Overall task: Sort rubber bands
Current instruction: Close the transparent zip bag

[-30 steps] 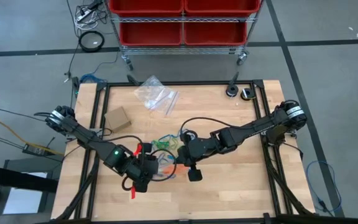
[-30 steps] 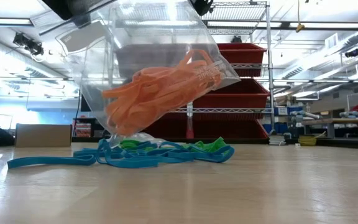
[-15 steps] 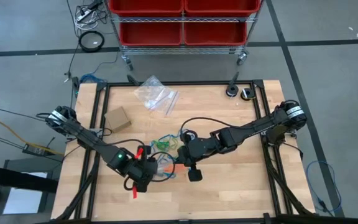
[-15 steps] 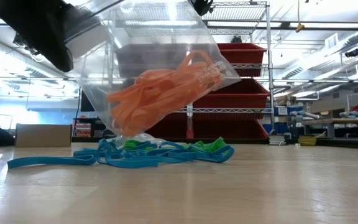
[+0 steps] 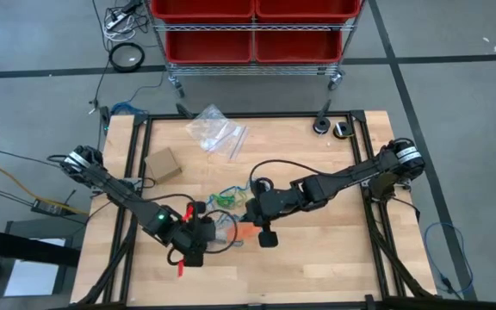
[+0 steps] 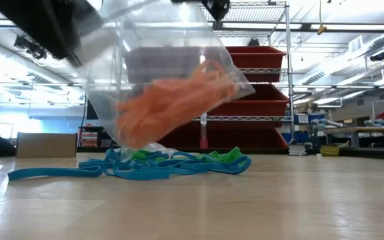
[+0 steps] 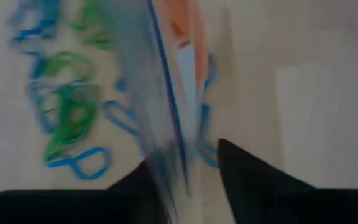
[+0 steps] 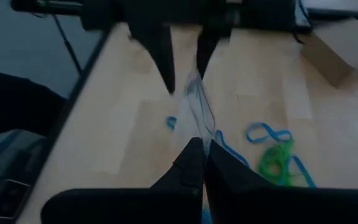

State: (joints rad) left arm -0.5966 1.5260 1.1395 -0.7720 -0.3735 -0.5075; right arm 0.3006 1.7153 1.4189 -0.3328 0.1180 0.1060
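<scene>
Bag: a clear plastic bag full of orange rubber bands, raised above the table.
Right end effector: pinched closed on the bag's edge.
Left end effector: fingers apart astride the bag's other edge, at 9 o'clock of the right.
Loose bands: blue rubber bands and green rubber bands lie on the table beneath the bag.

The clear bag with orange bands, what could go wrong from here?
The right gripper is shut on the clear bag; the left gripper straddles its edge with fingers apart, so the bag could sag or twist. The orange bands might spill onto the blue and green bands underneath, mixing the colours again.
</scene>
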